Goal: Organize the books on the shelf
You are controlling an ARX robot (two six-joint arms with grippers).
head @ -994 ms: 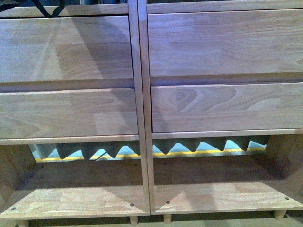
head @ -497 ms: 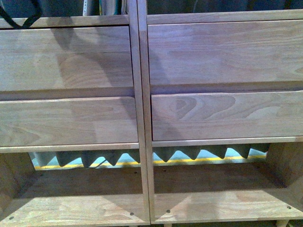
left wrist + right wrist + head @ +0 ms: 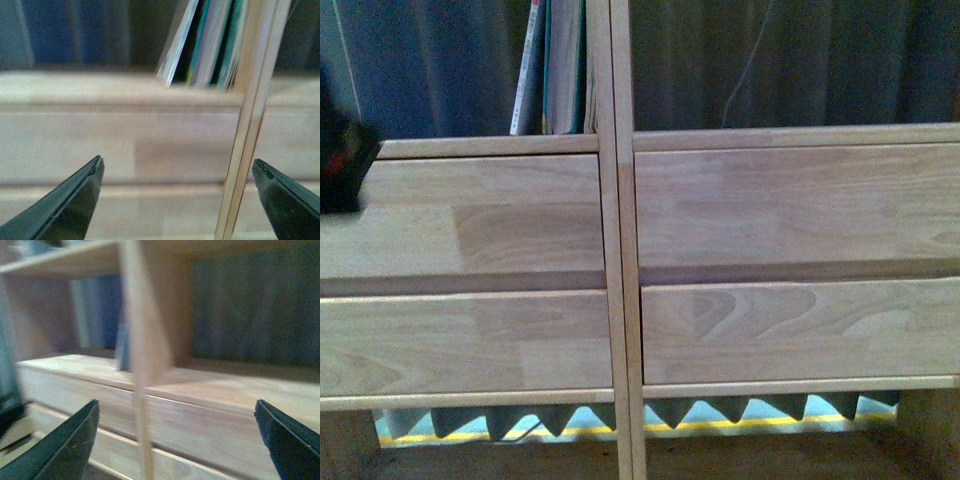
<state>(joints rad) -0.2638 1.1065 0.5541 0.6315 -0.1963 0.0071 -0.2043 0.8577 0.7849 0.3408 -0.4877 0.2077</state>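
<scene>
The books stand upright, leaning against the shelf divider, ahead of and above the wide-spread, empty left gripper, the nearer one.

Light-wood shelf board above the drawer fronts carries a few thin books standing upright in the left compartment, against the central divider.

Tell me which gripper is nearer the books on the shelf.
Left, probably. The left gripper faces the books just below them, open. The right gripper looks past the divider; the books lie farther off.
</scene>
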